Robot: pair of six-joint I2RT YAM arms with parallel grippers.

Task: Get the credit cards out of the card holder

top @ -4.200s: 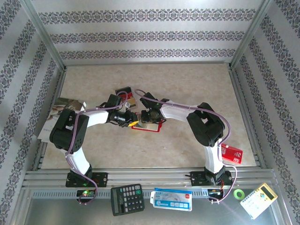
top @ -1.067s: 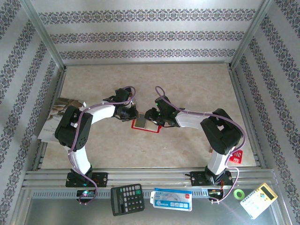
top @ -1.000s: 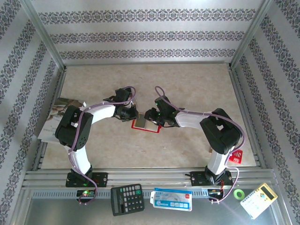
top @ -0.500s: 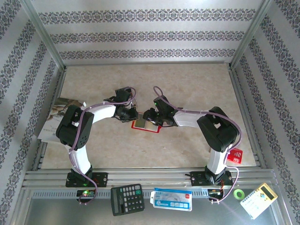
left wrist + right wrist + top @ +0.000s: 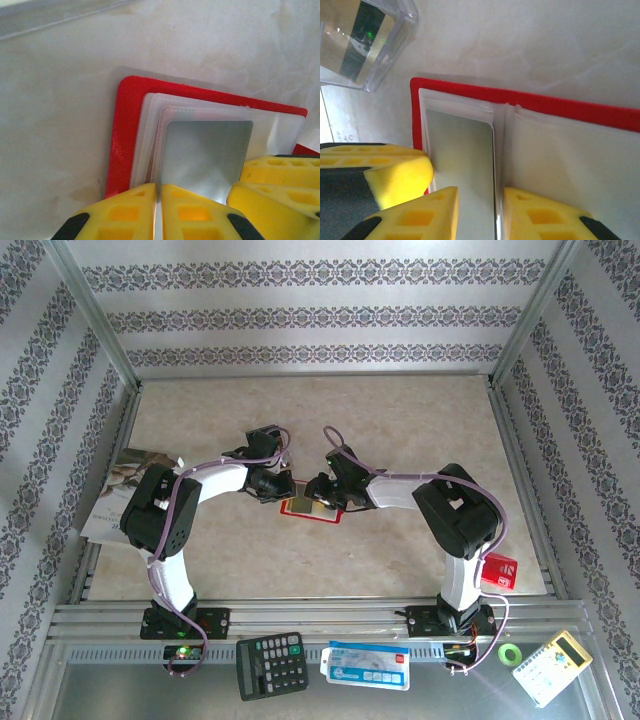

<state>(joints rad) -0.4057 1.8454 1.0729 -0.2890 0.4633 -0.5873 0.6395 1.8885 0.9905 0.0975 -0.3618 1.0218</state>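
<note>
Over the last second my right elbow has swung inward and the left jaws have narrowed; the card holder [image 5: 325,517] lies open at the centre of the bench [image 5: 330,420]. The left gripper [image 5: 159,210] pinches its pale pocket edge, jaws almost together; the right gripper [image 5: 480,215] straddles the grey card [image 5: 460,150] (still pocketed), jaws partly open, not yet clamped; both wrists sit low, facing each other.

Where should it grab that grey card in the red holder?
Probably the long edge beside the middle fold of the card holder, coming from that side: the grey card lies flat in a pale pocket, its other visible edges boxed in by the rim.
</note>
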